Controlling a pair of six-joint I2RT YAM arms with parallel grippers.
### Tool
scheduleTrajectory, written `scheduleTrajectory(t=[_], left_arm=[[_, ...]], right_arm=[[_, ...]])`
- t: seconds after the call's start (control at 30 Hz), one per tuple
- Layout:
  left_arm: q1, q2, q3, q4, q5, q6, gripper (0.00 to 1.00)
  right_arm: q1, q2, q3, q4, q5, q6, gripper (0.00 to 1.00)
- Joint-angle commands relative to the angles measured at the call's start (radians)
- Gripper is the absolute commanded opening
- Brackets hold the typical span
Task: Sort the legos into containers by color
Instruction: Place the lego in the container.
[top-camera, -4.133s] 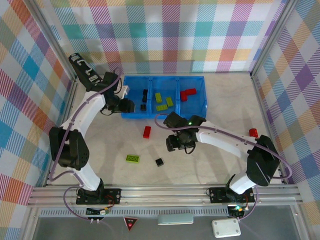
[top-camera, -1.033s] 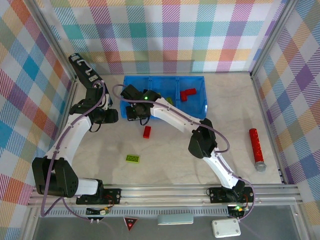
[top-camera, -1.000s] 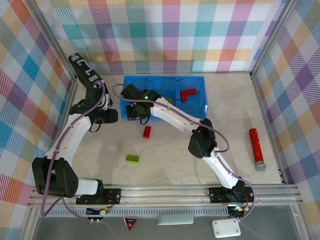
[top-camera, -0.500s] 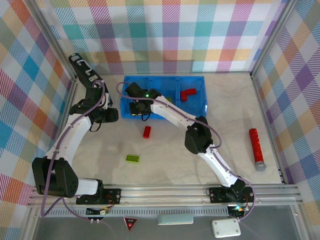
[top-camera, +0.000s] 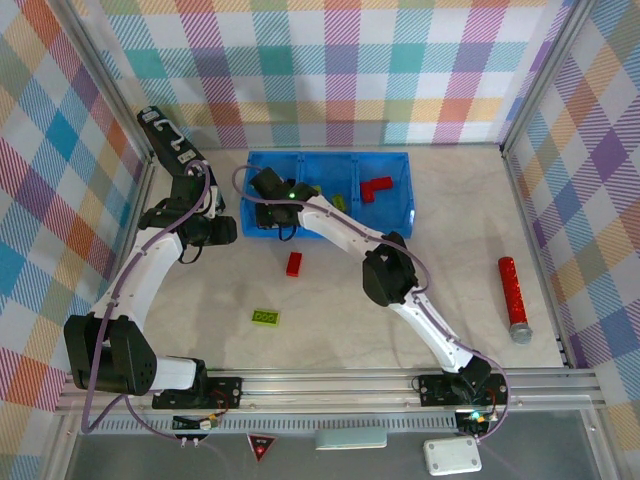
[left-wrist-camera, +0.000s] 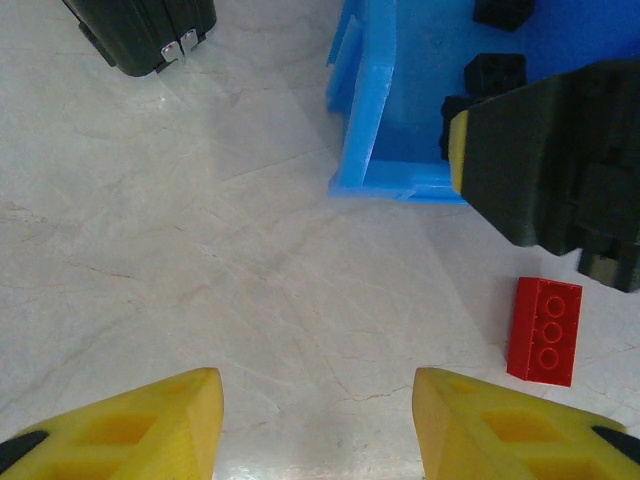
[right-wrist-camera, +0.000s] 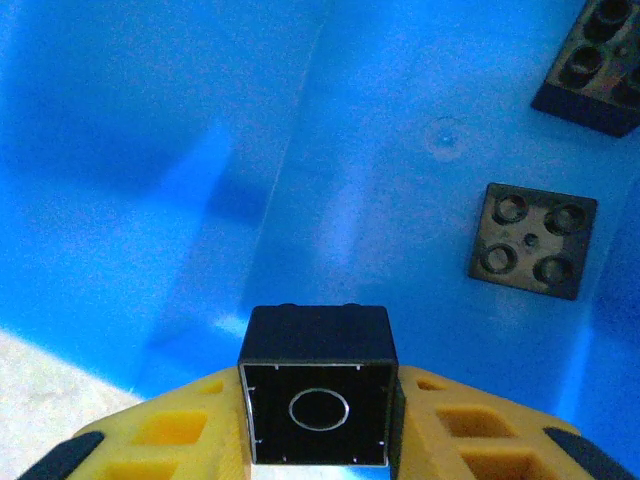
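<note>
Looking down between the spread yellow fingers (left-wrist-camera: 150, 420) of the left hand (left-wrist-camera: 318, 425) onto a pale surface (left-wrist-camera: 200, 250).
Bare surface between them. Upper right: corner of a blue bin (left-wrist-camera: 365, 110), black bricks (left-wrist-camera: 495, 72) inside, right hand (left-wrist-camera: 470, 140) over its near wall. Just outside that wall: a red brick (left-wrist-camera: 545, 330), flat on the surface, studs down. Top left: a black block (left-wrist-camera: 150, 30) with metal clips.

Right arm (top-camera: 338, 226) crosses frame centre diagonally, blocking blue bin (top-camera: 407, 195) left compartment; right claw (right-wrist-camera: 320, 440) grips black brick (right-wrist-camera: 318, 395) there. Lower-centre bench (top-camera: 330, 340) open except red brick (top-camera: 293, 263), green brick (top-camera: 266, 316). Red cylinder (top-camera: 513, 297) lies far right. Left arm (top-camera: 137, 278) crowds left edge.
</note>
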Motion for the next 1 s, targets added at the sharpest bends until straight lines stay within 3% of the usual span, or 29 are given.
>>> scheduleTrajectory(t=[0.0, 0.17, 0.4, 0.77, 0.97], left_arm=[[0.011, -0.002, -0.016, 0.017, 0.005, -0.010, 0.53], [0.011, 0.004, -0.016, 0.019, 0.009, -0.010, 0.53], [0.011, 0.009, -0.017, 0.020, 0.016, -0.013, 0.53], [0.011, 0.006, -0.014, 0.015, 0.016, -0.011, 0.53], [0.010, 0.002, -0.017, 0.014, -0.002, -0.008, 0.53]], right_arm=[[-0.005, 0.029, 0.034, 0.050, 0.017, -0.010, 0.36], [-0.004, 0.040, 0.034, 0.084, 0.018, -0.021, 0.39], [-0.002, 0.013, 0.034, 0.081, 0.020, -0.023, 0.50], [0.022, -0.100, 0.028, -0.023, 0.016, -0.048, 0.51], [0.037, -0.197, -0.083, -0.048, 0.023, -0.048, 0.51]])
